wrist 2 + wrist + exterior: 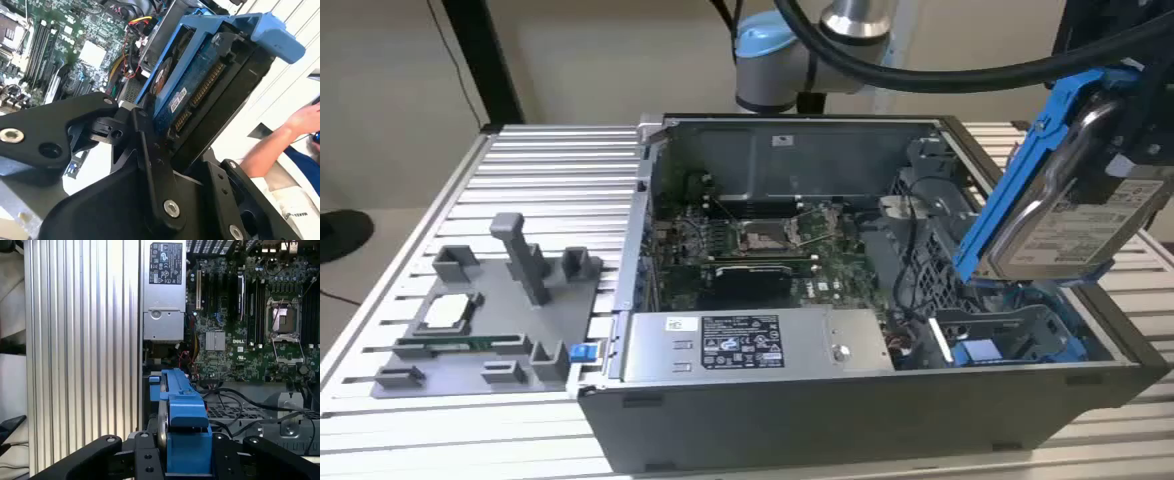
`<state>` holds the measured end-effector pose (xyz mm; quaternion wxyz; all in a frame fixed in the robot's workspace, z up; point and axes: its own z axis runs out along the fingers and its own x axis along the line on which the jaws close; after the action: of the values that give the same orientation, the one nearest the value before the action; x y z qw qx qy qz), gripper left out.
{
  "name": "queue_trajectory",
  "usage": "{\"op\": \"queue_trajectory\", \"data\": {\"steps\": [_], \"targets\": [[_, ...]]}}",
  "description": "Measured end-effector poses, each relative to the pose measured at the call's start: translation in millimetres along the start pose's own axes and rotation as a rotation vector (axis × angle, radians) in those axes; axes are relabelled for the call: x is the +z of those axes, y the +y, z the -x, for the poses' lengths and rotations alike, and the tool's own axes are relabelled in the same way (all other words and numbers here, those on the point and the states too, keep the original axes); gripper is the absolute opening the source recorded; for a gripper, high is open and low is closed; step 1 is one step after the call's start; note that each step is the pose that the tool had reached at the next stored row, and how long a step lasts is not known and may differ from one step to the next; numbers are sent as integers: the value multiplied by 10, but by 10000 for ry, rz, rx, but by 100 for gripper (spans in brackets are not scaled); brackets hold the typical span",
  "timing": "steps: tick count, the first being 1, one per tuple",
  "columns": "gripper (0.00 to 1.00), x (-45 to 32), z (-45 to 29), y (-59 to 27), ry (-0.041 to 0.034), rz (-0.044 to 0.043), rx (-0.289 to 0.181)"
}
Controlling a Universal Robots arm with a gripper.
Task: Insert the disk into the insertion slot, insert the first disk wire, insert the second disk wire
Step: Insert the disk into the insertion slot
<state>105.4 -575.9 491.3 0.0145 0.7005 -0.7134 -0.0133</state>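
The disk (1067,215), a silver drive with a white label in a bright blue carrier, hangs tilted above the exterior view's right end of the open computer case (854,410). My gripper (1110,140) is shut on its upper part. In both wrist views the black fingers (150,145) clamp the blue carrier (182,410) from both sides, with the gripper (187,455) around its near end. Below the disk, a blue drive bay, the insertion slot (1001,340), sits in the case corner. Black cables (235,400) lie loose beside the bay; I cannot tell which are the disk wires.
The grey power-supply box (740,345) and the green motherboard (761,240) fill the case. A grey fixture (494,320) with small parts stands on the slatted metal table (547,160) at the exterior view's left. A person's arm (280,145) shows beyond the table.
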Motion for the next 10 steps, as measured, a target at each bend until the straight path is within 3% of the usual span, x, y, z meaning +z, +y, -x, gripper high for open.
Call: {"op": "queue_trajectory", "data": {"steps": [10], "targets": [[0, 0, 0, 0, -1, 0, 0]]}}
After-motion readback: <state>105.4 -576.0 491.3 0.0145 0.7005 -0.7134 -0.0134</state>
